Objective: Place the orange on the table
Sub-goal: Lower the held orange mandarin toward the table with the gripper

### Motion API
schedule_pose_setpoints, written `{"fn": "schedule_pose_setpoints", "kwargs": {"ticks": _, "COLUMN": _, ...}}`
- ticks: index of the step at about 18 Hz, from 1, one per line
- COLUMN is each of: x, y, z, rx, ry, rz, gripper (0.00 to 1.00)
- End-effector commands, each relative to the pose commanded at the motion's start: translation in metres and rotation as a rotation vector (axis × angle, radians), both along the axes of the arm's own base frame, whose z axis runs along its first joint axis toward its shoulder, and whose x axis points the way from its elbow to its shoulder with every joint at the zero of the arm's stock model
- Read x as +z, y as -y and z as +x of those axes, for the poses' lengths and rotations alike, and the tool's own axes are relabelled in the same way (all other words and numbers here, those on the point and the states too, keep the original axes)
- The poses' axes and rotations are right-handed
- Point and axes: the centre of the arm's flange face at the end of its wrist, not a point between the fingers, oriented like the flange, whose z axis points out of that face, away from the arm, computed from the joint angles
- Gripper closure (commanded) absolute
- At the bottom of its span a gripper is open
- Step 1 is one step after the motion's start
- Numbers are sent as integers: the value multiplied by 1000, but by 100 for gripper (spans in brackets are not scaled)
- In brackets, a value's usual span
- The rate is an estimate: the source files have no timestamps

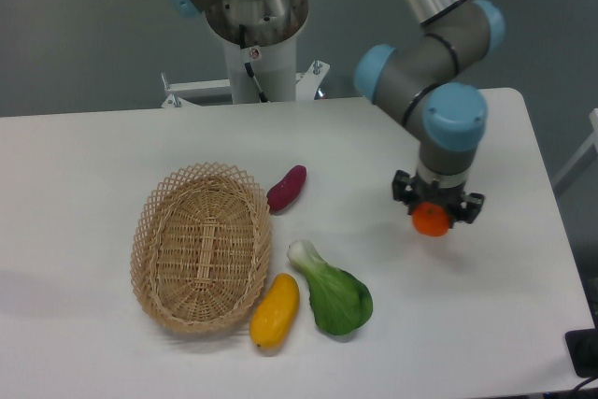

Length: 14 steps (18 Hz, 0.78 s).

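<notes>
The orange [431, 220] is a small round bright-orange fruit held in my gripper [434, 215] over the right part of the white table [93, 156]. The gripper points straight down and its fingers are closed on the orange's sides. The orange's lower half shows below the black gripper body. The orange hangs above the tabletop.
An oval wicker basket [202, 246] stands empty at the left. A purple sweet potato [287, 188] lies beside its far rim. A yellow oblong fruit [275, 310] and a green bok choy [332, 291] lie at the front. The arm's base [252, 25] stands behind the table.
</notes>
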Motion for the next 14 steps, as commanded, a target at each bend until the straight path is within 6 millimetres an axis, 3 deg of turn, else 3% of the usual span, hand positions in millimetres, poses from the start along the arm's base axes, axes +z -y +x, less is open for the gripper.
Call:
{"fn": "schedule_pose_setpoints", "kwargs": {"ticks": 4, "x": -5, "y": -12, "z": 13, "rx": 9, "ry": 9, "rz": -1, "gripper": 65}}
{"fn": "schedule_pose_setpoints", "kwargs": {"ticks": 5, "x": -7, "y": -17, "z": 17, "rx": 3, "ry": 11, "rz": -4, "gripper": 61}}
{"fn": "schedule_pose_setpoints", "kwargs": {"ticks": 7, "x": -7, "y": -20, "z": 19, "rx": -3, "ry": 12, "rz": -3, "gripper": 48}}
{"fn": "schedule_pose_setpoints", "kwargs": {"ticks": 10, "x": -3, "y": -23, "z": 17, "rx": -8, "ry": -4, "rz": 4, "gripper": 8}}
{"fn": "schedule_pose_setpoints", "kwargs": {"ticks": 11, "x": -2, "y": -24, "z": 16, "rx": -6, "ry": -8, "rz": 6, "gripper": 0}}
{"fn": "schedule_pose_setpoints", "kwargs": {"ticks": 14, "x": 4, "y": -24, "z": 13, "rx": -3, "ry": -16, "rz": 13, "gripper": 0}}
